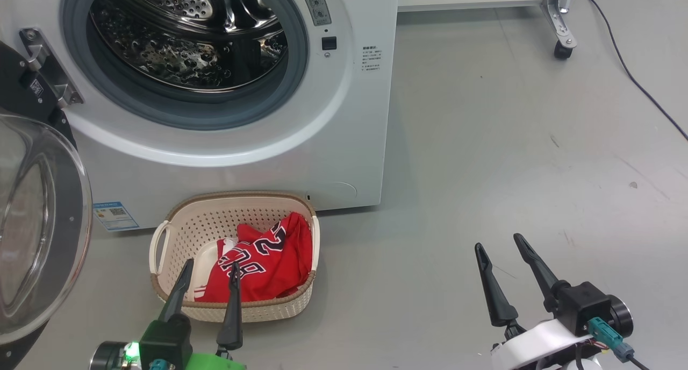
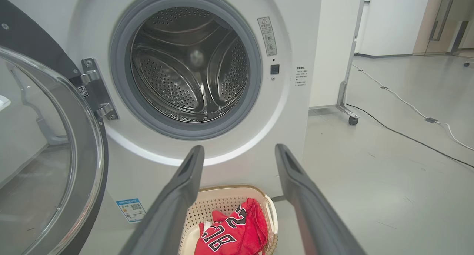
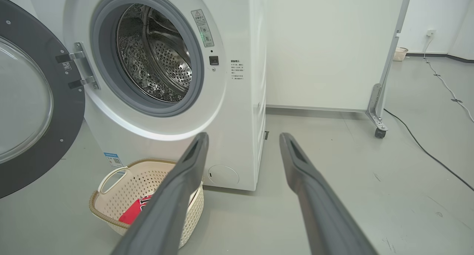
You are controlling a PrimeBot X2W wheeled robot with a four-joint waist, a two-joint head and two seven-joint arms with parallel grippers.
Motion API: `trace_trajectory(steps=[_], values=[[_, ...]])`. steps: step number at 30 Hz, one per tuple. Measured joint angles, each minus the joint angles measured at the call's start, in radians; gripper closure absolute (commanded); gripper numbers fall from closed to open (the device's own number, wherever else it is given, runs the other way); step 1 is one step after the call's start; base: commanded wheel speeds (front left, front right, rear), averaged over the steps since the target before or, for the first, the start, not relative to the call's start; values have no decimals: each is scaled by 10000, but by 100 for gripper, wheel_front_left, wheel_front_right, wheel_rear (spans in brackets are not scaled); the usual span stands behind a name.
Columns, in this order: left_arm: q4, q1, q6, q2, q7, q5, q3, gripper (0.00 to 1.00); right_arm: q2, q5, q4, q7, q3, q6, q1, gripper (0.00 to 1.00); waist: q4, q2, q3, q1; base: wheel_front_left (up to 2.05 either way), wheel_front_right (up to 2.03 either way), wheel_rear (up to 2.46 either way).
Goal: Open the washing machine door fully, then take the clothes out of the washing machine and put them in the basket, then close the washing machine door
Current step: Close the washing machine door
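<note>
1. While my left gripper [image 1: 211, 263] hung raised on the near side of the basket [image 1: 279, 305], its two dark fingers stood wide apart and gripped nothing.
2. Over to the right, my right gripper [image 1: 499, 241] was above bare grey floor [image 1: 510, 144], well apart from the basket, with its fingers likewise spread and empty.
3. And the clothes [image 1: 269, 257] were down in the basket! Red fabric with white trim lay heaped in its right half, and a jersey on top showed dark, white-outlined numbers.
4. That basket sat on the floor just in front of the washing machine [image 1: 242, 171], below the drum opening. I could not tell whether its far rim touched the white panel.
5. Wide open, the washing machine door [image 1: 37, 235] was swung out to the left on its metal hinge [image 1: 51, 69], with the glass bowl bulging my way.
6. Inside the grey rubber ring, the drum [image 1: 188, 42] showed bare, shiny, perforated steel across the part I could see.
7. Low on the washer's front, a small blue label [image 1: 115, 215] sat just left of the basket.
8. Far right, a black cable [image 1: 634, 79] trailed over the floor past a castor [image 1: 561, 50].
</note>
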Motion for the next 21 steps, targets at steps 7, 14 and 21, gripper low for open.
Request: trace_trajectory(steps=[7,14,21], values=[[4,36,0,0,75,0,-6,0,2,0,27,0,33,0,33,0,5,0,-52,0,0,0,0],[8,148,0,0,130,0,-13,0,2,0,35,0,31,-8,37,0,37,0,-109,0,0,0,0],[15,148,2,6,209,19,-92,0,6,0,-8,0,-107,-86,155,0,278,0,-110,0,0,0,0]])
